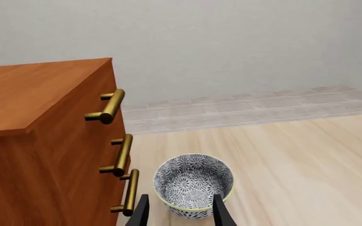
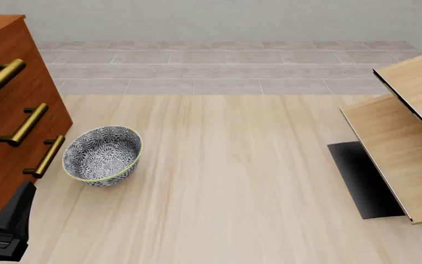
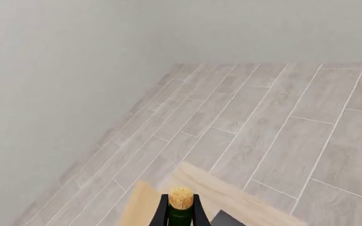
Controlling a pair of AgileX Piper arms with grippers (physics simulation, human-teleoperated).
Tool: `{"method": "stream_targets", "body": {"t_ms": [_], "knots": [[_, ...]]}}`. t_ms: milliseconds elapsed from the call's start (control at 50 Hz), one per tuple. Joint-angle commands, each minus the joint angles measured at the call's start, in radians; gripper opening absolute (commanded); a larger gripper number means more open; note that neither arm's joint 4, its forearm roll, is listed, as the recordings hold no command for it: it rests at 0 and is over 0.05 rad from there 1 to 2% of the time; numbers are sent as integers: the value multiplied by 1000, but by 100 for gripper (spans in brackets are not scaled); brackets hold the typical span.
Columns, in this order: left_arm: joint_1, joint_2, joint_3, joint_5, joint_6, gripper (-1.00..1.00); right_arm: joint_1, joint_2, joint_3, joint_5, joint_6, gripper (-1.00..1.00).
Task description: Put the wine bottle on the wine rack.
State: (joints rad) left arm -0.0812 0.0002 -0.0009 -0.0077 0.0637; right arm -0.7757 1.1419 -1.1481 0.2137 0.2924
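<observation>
- The wine bottle (image 3: 181,209) shows only in the right wrist view: its tan cork and dark green neck stand upright between the two dark fingers of the right gripper (image 3: 181,213), which close narrowly on the neck
- The wine rack (image 2: 401,148) stands at the table's right edge in the front view, slanted light wood panels over a black flat base
- The left gripper (image 1: 182,212) hangs with its fingers spread wide, by the cabinet, short of a patterned bowl (image 2: 103,155)
- The bowl sits on the wooden table (image 2: 233,165), just beside a reddish-brown cabinet (image 2: 9,110) with brass handles at the left
- Neither the bottle nor the right gripper appears in the front view
</observation>
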Motion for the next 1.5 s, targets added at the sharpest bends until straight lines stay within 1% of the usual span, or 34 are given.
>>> {"method": "stream_targets", "body": {"t_ms": [20, 560, 1020, 1280, 1500], "knots": [[4, 0, 0, 1, 1, 100, -15, 81, 71, -12, 15, -100], [17, 0, 0, 5, 5, 100, -52, 167, 99, -87, -3, -100], [29, 0, 0, 7, 9, 100, -64, 248, 122, -162, -12, -100], [32, 0, 0, 6, 10, 100, -65, 262, 127, -175, -12, -100], [31, 0, 0, 6, 10, 100, -58, 243, 128, -167, -6, -100]]}}
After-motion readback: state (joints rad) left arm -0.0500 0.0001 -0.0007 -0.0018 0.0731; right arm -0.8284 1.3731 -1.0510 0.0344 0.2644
